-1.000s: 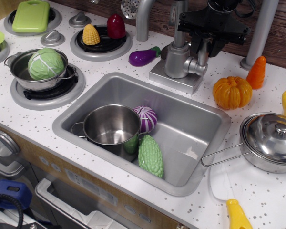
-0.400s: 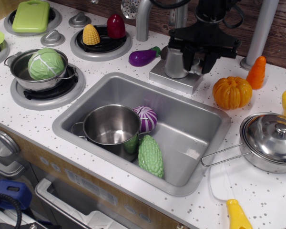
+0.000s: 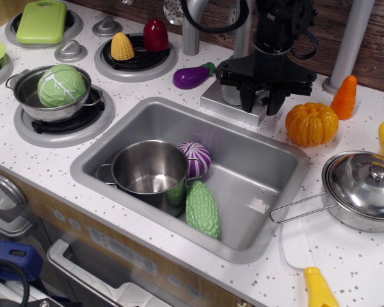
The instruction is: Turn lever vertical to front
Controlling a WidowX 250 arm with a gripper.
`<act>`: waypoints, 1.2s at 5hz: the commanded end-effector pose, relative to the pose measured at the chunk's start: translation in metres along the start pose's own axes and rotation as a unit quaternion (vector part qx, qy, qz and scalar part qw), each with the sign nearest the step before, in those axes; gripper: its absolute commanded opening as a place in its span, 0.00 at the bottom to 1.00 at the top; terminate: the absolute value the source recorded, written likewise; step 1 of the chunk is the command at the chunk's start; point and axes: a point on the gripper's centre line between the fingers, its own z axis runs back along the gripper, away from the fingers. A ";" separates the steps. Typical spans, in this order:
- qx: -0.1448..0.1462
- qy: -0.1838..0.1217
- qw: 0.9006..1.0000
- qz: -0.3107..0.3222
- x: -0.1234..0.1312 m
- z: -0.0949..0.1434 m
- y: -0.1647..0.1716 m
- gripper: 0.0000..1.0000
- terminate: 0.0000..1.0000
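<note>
My black gripper [image 3: 260, 102] hangs low in front of the silver-grey faucet body [image 3: 228, 93], just above the faucet's square base plate [image 3: 219, 104] at the sink's back rim. Its two fingers [image 3: 248, 100] point down and stand apart with a gap between them. The lever is hidden behind the gripper, so I cannot tell which way it points or whether the fingers touch it. The tall curved grey spout pipe [image 3: 191, 25] rises just left of the arm.
The sink [image 3: 278, 150] holds a steel pot [image 3: 149, 169], a purple onion [image 3: 198, 158] and a green bitter gourd [image 3: 203, 209]. An eggplant [image 3: 191, 77] lies left of the faucet, and a pumpkin [image 3: 312, 123] and a carrot [image 3: 344, 97] lie right. A lidded pan [image 3: 365, 188] stands at the right.
The gripper has come down and slightly left, from above the faucet body to in front of it. It now covers the lever stub that showed on the right side of the faucet body.
</note>
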 end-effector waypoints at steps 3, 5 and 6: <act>-0.009 0.002 1.000 -0.006 -0.015 -0.009 -0.008 0.00 0.00; -0.016 0.010 1.000 -0.006 -0.017 -0.014 -0.004 0.00 0.00; -0.004 0.021 0.999 -0.028 -0.012 -0.004 -0.003 1.00 1.00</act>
